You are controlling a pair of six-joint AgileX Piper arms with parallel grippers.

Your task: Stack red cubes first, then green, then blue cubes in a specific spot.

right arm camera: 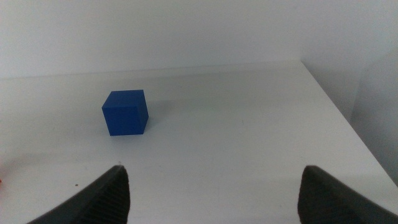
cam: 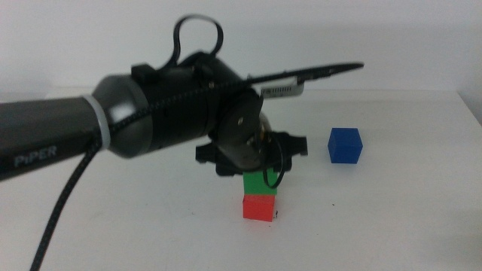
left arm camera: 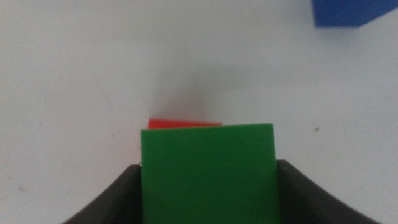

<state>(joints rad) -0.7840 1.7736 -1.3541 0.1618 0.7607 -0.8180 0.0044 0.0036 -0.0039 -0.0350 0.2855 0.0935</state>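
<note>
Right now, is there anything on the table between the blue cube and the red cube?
No. In the middle view, only bare white table lies between the blue cube and the red cube, which sits under the green cube.

You have three cubes, one of each colour. One red cube (cam: 259,208) sits near the middle, toward the near side. One green cube (cam: 256,183) is held above it by the left gripper. One blue cube (cam: 345,144) stands alone, to the right and farther back. You also have two grippers: the left gripper (cam: 260,154) and the right gripper (right arm camera: 211,193).
</note>
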